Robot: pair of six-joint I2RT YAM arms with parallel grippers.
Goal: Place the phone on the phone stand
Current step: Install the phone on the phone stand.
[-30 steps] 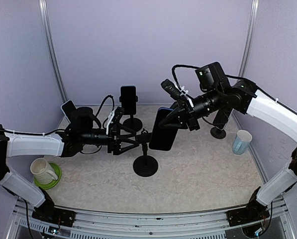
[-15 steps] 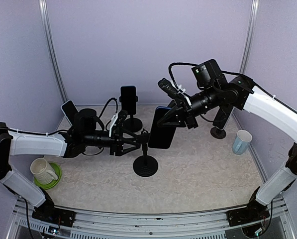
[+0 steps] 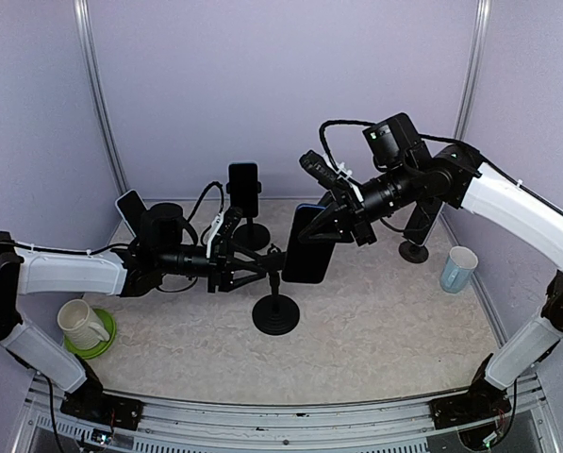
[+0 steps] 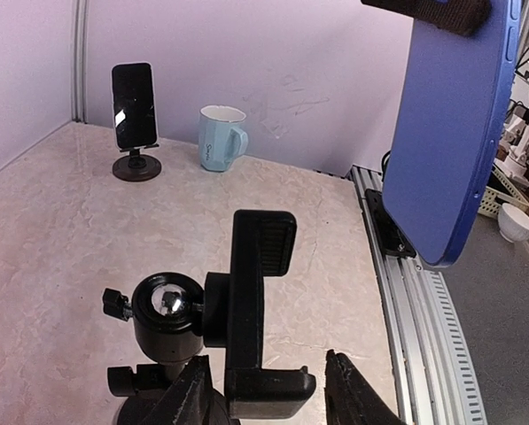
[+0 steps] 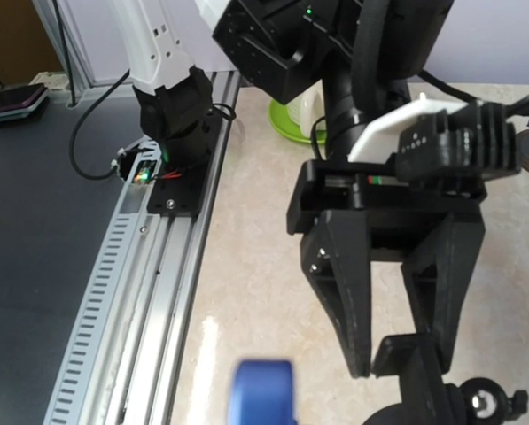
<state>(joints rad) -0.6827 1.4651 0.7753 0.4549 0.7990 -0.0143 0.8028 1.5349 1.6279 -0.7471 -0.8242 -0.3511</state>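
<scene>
The phone [image 3: 308, 247], dark blue with a blue back [image 4: 450, 133], hangs tilted in the air. My right gripper [image 3: 342, 220] is shut on its upper end, and only its blurred blue edge [image 5: 262, 390] shows in the right wrist view. Just left of and below it stands the black phone stand [image 3: 275, 314], whose upright clamp [image 4: 257, 283] is empty. My left gripper [image 4: 266, 361] straddles the clamp's lower foot. Its jaws are open, with a gap showing at the right finger [image 4: 357, 394].
Three other stands hold phones: back centre [image 3: 244, 189], back left [image 3: 130, 206] and back right [image 4: 133, 104]. A white mug [image 3: 81, 324] sits on a green coaster at the left. A pale blue mug [image 3: 458, 269] stands at the right.
My left gripper's jaws have narrowed around the stand's clamp. The right arm held the phone still.
</scene>
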